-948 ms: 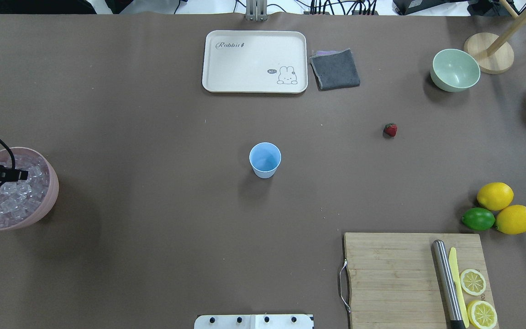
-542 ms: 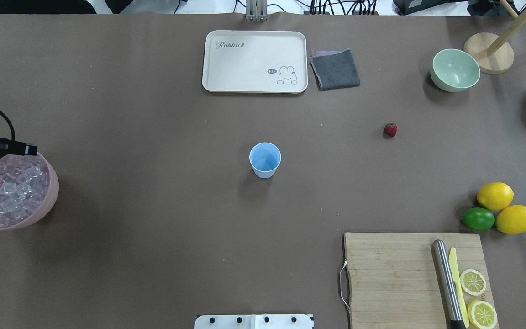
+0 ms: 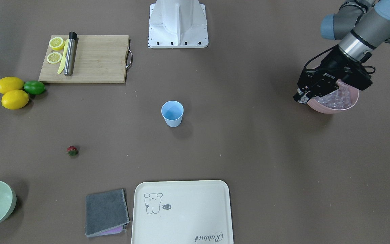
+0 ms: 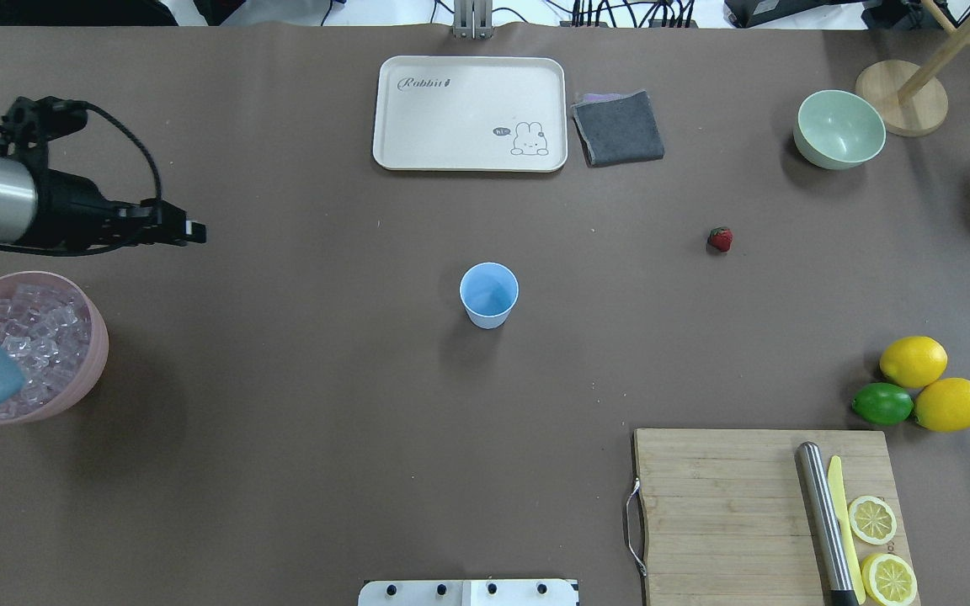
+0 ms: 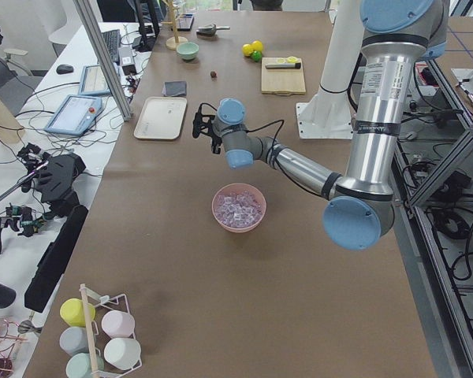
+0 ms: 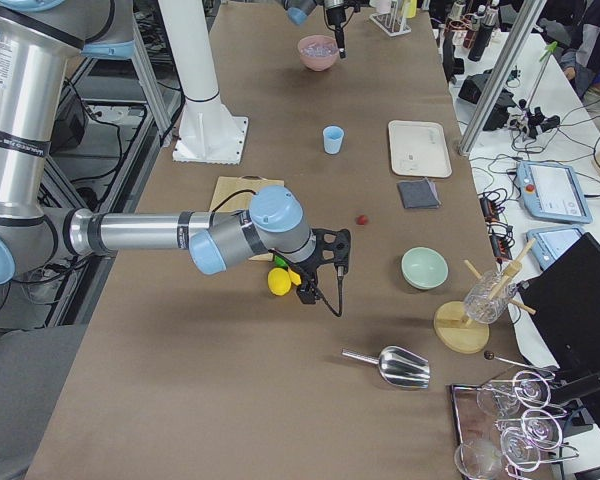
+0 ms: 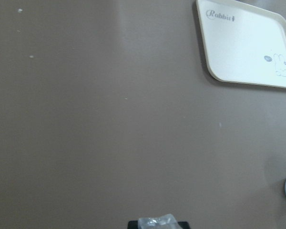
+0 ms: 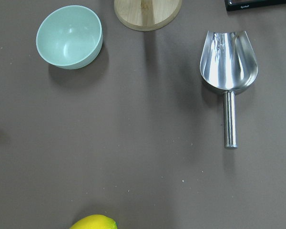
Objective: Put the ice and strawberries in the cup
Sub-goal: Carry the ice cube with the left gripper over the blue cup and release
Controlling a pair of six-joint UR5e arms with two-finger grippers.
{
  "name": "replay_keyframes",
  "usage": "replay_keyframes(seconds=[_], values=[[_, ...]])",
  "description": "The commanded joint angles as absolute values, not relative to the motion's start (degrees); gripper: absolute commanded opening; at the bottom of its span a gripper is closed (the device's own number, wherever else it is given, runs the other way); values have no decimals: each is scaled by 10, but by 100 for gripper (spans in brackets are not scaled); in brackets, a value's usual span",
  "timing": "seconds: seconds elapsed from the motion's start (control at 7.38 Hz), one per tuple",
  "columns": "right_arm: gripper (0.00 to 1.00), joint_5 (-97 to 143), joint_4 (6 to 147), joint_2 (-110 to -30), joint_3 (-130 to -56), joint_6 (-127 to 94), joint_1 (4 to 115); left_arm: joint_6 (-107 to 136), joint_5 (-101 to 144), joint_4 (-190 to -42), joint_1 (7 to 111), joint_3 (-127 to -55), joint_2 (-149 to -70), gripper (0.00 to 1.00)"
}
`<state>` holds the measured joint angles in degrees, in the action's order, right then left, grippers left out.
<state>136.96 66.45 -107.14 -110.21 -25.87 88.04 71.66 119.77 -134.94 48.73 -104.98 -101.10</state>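
The light blue cup [image 4: 488,295] stands upright at the table's middle; it also shows in the front view [image 3: 172,113]. The strawberry [image 4: 720,239] lies to its right, far from both grippers. Many ice cubes [image 4: 34,337] fill the pink bowl [image 4: 96,353] at the left edge. My left gripper [image 4: 190,231] hovers beyond that bowl, shut on one clear ice cube [image 7: 156,222], well left of the cup. My right gripper [image 6: 308,288] shows only in the right side view, near the lemons; I cannot tell whether it is open or shut.
A white rabbit tray [image 4: 470,114] and grey cloth [image 4: 618,128] lie at the far side. A pale green bowl [image 4: 839,129], two lemons [image 4: 913,361] and a lime [image 4: 882,403] sit right. A cutting board [image 4: 704,505] holds a knife and lemon halves. A metal scoop [image 8: 229,71] lies far right.
My left gripper has lifted out of the pink bowl with an ice cube and moved away from the robot and rightward, further into the overhead view.
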Motion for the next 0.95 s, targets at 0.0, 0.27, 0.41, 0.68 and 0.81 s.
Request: replay_keyframes(seconds=[0.0,0.27,0.41,0.68,0.81], values=[[100,1369,664,-1071,-1102,-259,881,776,1089,-1219,392,-1049,-1137,0],[100,1369,664,-1071,-1101,-259,880,796,1015,-1131,334,-1037,-1215,0],[100,1369,664,-1071,-1101,-259,880,825,986,-1126,313,-1008,-1253,0],[100,1370,664,-1071,-1100,-258,879,848,921,-1126,273,-936,-1321,0],[100,1371,664,-1071,-1099,-259,878,853,914,-1126,270,-916,-1338,0]])
